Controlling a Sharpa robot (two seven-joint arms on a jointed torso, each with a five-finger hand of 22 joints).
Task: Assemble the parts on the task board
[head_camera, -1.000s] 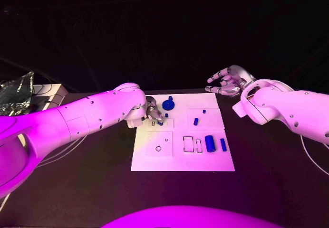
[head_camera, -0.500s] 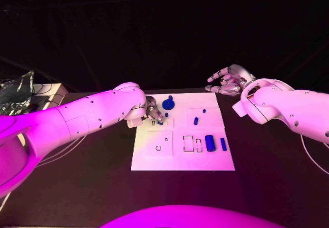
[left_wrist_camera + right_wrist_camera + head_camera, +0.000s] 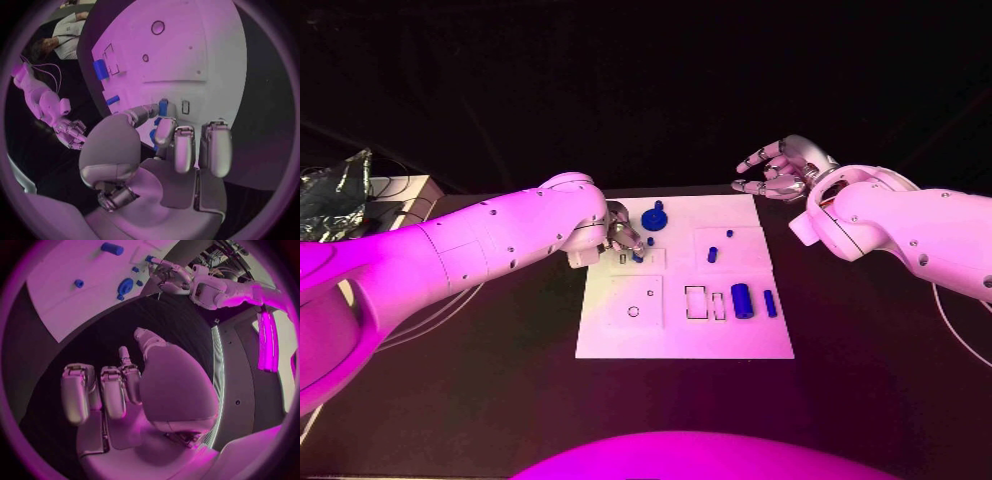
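The white task board (image 3: 687, 330) lies in the middle of the table. My left hand (image 3: 622, 234) hangs over its far left part and pinches a small blue part (image 3: 163, 107) between thumb and finger, just above a small rectangular slot (image 3: 185, 106). A round blue part (image 3: 655, 221), small blue pegs (image 3: 713, 255), a blue cylinder (image 3: 741, 301) and a blue bar (image 3: 770, 303) sit on the board. My right hand (image 3: 780, 170) is raised past the board's far right corner, its fingers (image 3: 112, 390) apart and holding nothing.
A crumpled foil bag (image 3: 332, 195) and a pale box (image 3: 404, 192) stand at the table's far left. Black table (image 3: 877, 360) surrounds the board on both sides and in front. Outlined recesses (image 3: 704, 302) and a round hole (image 3: 633, 312) mark the board's near half.
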